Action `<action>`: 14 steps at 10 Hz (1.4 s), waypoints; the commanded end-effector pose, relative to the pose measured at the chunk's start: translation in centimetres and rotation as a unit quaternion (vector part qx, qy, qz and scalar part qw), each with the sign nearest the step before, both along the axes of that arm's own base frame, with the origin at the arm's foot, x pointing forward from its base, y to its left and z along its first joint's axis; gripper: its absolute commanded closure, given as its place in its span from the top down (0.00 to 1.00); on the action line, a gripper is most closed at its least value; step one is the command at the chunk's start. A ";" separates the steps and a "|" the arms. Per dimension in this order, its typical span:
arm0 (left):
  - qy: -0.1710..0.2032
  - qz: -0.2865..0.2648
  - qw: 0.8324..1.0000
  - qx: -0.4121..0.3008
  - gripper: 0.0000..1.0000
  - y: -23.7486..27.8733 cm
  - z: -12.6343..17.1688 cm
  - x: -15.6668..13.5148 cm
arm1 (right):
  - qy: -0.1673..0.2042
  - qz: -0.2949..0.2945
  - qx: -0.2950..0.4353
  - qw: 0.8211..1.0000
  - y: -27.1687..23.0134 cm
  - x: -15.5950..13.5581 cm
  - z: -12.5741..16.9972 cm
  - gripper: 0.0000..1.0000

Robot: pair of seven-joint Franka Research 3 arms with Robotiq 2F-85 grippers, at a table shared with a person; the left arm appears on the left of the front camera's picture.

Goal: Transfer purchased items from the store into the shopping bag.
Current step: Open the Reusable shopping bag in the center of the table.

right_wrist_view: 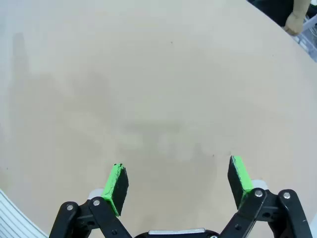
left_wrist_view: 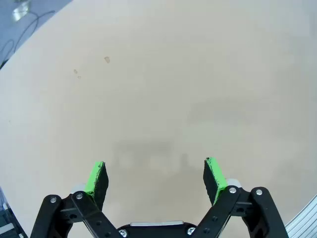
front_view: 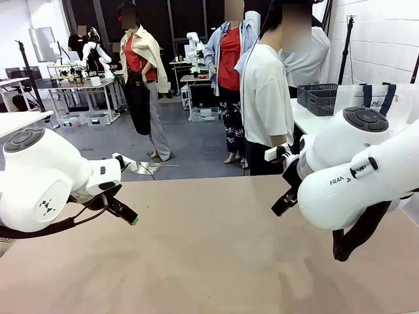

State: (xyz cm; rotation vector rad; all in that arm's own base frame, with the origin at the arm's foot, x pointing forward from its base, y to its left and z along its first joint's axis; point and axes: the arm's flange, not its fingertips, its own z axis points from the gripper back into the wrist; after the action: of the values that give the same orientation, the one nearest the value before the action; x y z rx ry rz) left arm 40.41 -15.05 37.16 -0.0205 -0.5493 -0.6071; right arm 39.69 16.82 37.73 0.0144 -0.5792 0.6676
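The shopping bag (front_view: 376,98) is seen at the right edge of the front view, partly hidden behind the white right arm (front_view: 366,170). It is made of opaque, off-white cloth, and two dark navy strap handles run down its face. Just to its left the store (front_view: 319,99) is found, a dark grey plastic basket with lattice-perforated sides. Both are set on a white surface (front_view: 302,118) at the right of the frame, well apart from both end effectors and beyond the far edge of the beige bench (front_view: 209,261). What the basket holds cannot be made out from here.

A person in a white shirt (front_view: 263,98) is seen standing at the far side of the bench, just left of the basket.

In the left wrist view the left end effector (left_wrist_view: 156,173) is shown spread wide above bare bench top, with nothing between its green pads (left_wrist_view: 96,176). A few small marks (left_wrist_view: 106,60) are noted on the surface at the upper left of that frame. In the right wrist view the right end effector (right_wrist_view: 178,178) is likewise spread wide, with nothing held, above the bench. A hand of the person (right_wrist_view: 293,20) is caught in the upper right corner of that frame.
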 end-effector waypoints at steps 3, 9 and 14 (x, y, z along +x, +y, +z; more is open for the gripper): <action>0.000 0.000 1.000 0.000 1.00 0.0 0.0 0.0 | 0.001 0.000 0.000 1.000 0.0 -0.1 -0.2 1.00; 0.000 0.000 1.000 0.000 1.00 0.0 0.0 0.0 | 0.001 0.000 0.000 1.000 0.0 -0.1 -0.2 1.00; -0.116 0.033 0.990 -0.076 1.00 1.0 8.2 3.7 | -0.080 -0.050 0.078 0.992 -0.4 3.2 7.0 1.00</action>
State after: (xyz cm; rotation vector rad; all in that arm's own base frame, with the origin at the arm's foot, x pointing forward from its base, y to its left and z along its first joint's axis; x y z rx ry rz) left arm 42.26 -14.78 41.87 -0.0465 -0.6933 -0.5441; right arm 41.24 16.79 41.59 0.0361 -0.6823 0.6033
